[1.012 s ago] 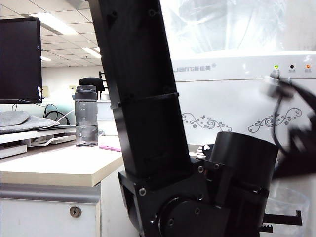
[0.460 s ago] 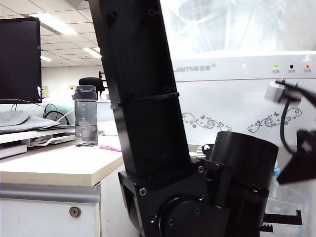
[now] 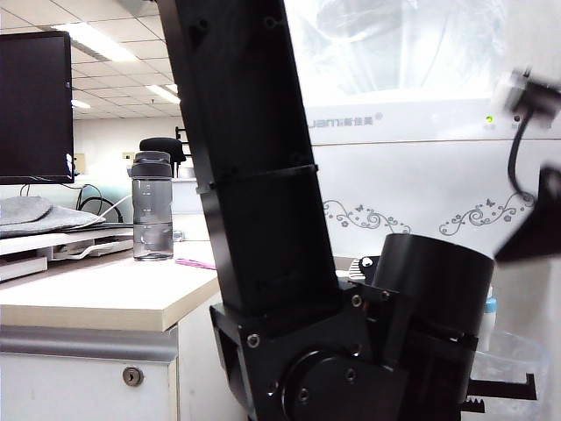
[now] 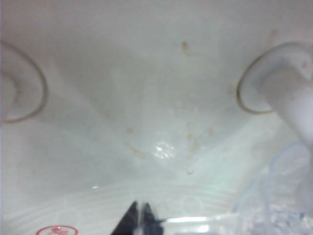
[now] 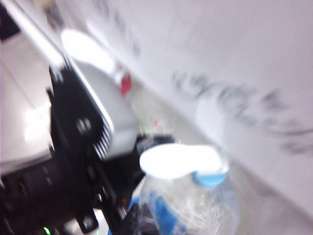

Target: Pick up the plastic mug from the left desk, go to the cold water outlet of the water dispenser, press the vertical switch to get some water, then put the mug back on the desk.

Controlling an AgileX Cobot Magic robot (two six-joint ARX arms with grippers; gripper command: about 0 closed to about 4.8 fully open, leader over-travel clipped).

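The clear plastic mug (image 3: 519, 358) hangs under the cold water outlet, whose blue collar (image 3: 490, 306) shows just above its rim. My left gripper (image 4: 140, 221) is shut on the mug's thin clear edge, and the crinkly wall (image 4: 286, 196) sits below a white tap stem (image 4: 288, 98). In the right wrist view, which is blurred, the white vertical switch (image 5: 180, 159) tops the blue collar (image 5: 210, 179) over the mug (image 5: 195, 208). My right gripper (image 5: 136, 215) hovers above and beside it, dark fingertips together. The left desk (image 3: 96, 303) lies at the left.
A smoky-grey bottle (image 3: 152, 207) stands on the desk near a monitor (image 3: 35, 105). The white water dispenser (image 3: 412, 171) fills the right. My left arm's black links (image 3: 254, 175) block the middle. A red-collared tap (image 5: 125, 84) sits further along the dispenser.
My right arm has swung upward along the dispenser's front, from mid-height to near the indicator lights. The left arm and the mug have stayed put.
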